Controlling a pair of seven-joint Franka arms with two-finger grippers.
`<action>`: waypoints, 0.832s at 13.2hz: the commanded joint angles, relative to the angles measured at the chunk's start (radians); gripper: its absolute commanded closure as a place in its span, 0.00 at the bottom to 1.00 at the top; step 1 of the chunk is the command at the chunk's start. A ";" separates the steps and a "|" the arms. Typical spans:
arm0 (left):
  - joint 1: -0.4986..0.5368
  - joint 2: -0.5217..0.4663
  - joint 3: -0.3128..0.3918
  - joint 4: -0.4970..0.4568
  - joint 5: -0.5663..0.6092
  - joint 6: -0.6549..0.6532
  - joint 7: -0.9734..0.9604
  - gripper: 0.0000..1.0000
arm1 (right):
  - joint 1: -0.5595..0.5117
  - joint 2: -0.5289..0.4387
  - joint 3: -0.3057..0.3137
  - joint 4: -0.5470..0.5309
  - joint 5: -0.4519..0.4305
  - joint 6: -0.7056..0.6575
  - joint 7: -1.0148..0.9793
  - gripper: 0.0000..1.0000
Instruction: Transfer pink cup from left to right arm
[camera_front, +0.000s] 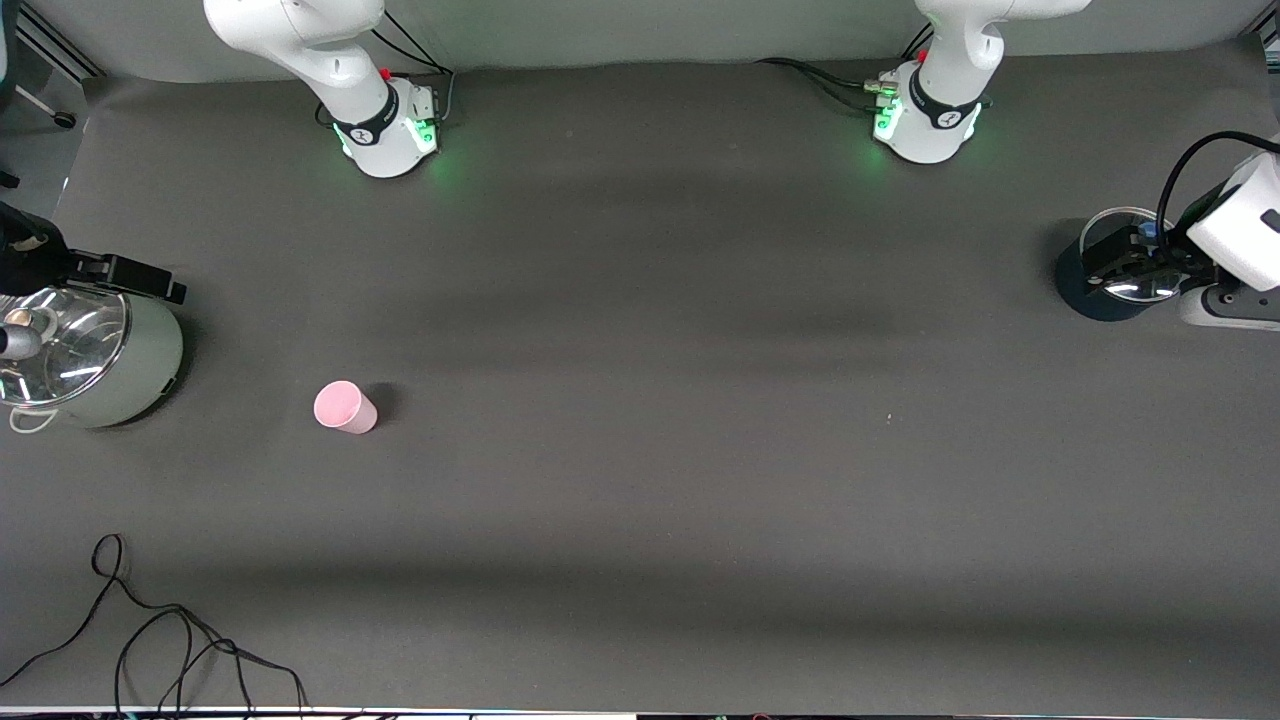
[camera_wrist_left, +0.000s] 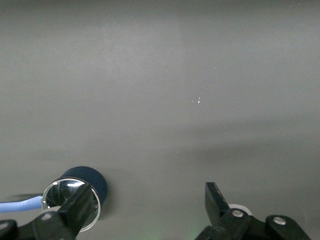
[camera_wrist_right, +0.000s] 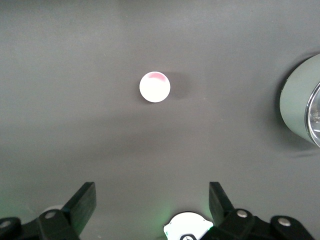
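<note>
**Ana:** How do the grippers stand?

**Ben:** The left gripper (camera_wrist_left: 150, 192) has its fingers spread wide with nothing between them. It hangs over a dark blue container (camera_wrist_left: 92, 180) with a clear lid, at the left arm's end of the table (camera_front: 700, 400). The right gripper (camera_wrist_right: 152, 192) is just as wide apart and just as bare, and it hangs over a grey pot (camera_front: 135, 375) with a glass lid at the right arm's end.

**Ana:** And the pink cup?

**Ben:** The pink cup (camera_front: 345, 406) stands by itself on the table, toward the right arm's end. It is near the pot and nearer the front camera than the pot. The right wrist camera looks almost straight down on it. The left wrist view does not show it at all. It is well apart from both grippers.

**Ana:** So which step is this?

**Ben:** One moment does not settle it. A cup on the table with both arms pulled out to the ends fits a cup waiting to be fetched. It fits equally a cup passed across and set down at the right arm's end.

**Ana:** What would good handling look like, then?

**Ben:** If a pass is yet to come, the cup looks small, smooth and slightly tapered. The holder should pinch squarely across its wall near one end, leaving the rest free for the other gripper. It should let go only once that second grip is firm. The pot is close enough to the cup that any approach should stay clear of it.
</note>
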 joint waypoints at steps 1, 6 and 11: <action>-0.014 -0.010 0.015 0.003 -0.035 -0.006 -0.014 0.00 | -0.093 -0.052 0.088 -0.037 -0.023 -0.005 0.018 0.00; -0.017 -0.003 0.017 0.004 -0.044 -0.015 -0.019 0.00 | -0.136 -0.167 0.142 -0.208 -0.025 0.126 0.008 0.00; -0.022 0.005 0.017 0.004 -0.028 -0.007 -0.019 0.00 | -0.064 -0.189 0.140 -0.244 -0.082 0.162 0.005 0.00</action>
